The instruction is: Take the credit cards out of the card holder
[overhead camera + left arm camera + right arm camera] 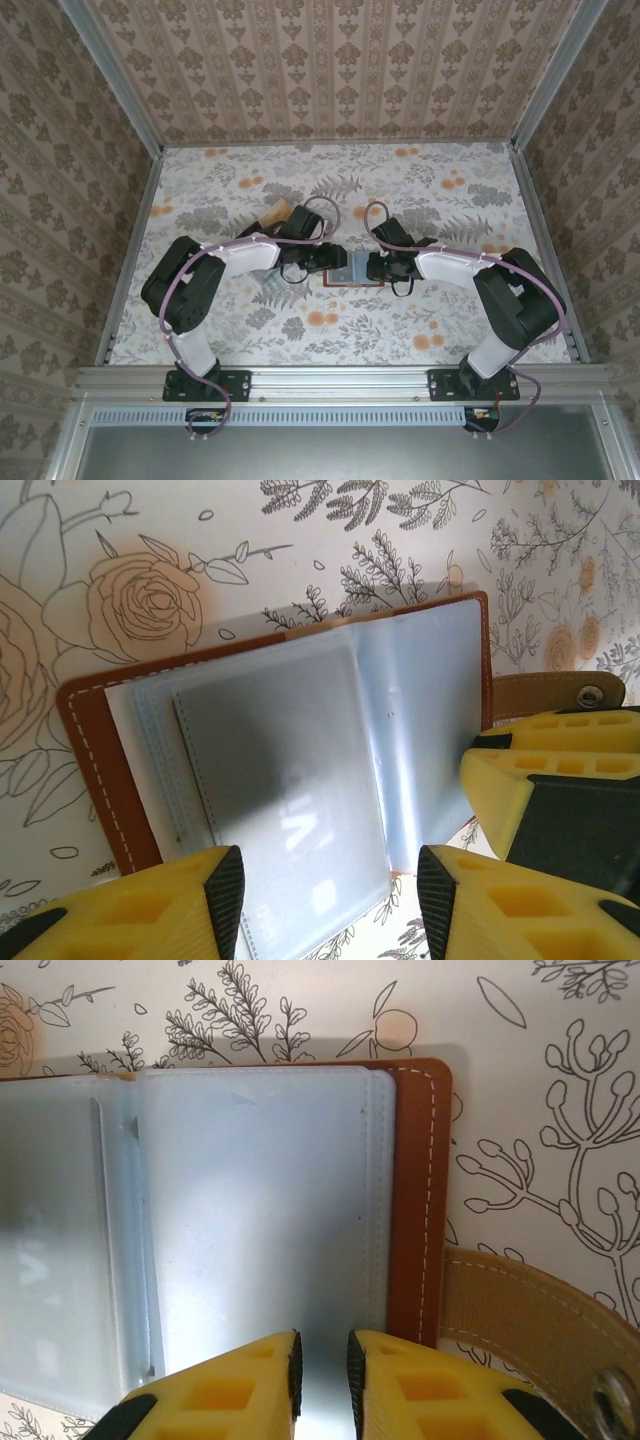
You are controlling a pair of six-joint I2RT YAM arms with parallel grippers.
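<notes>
At table centre card holder (pixel 352 275) lies open, long axis left-right | left gripper (pixel 330 905) released, straddling sleeves (pixel 290 770) | right gripper (pixel 320 1370) near-clenched at right page, grasp unclear.

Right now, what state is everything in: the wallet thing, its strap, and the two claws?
card holder: open, lying flat, sleeves showing.
strap: unsnapped, lying loose beside the holder.
left gripper: open, over the sleeves.
right gripper: nearly closed over a sleeve; whether it grips cannot be told.
</notes>
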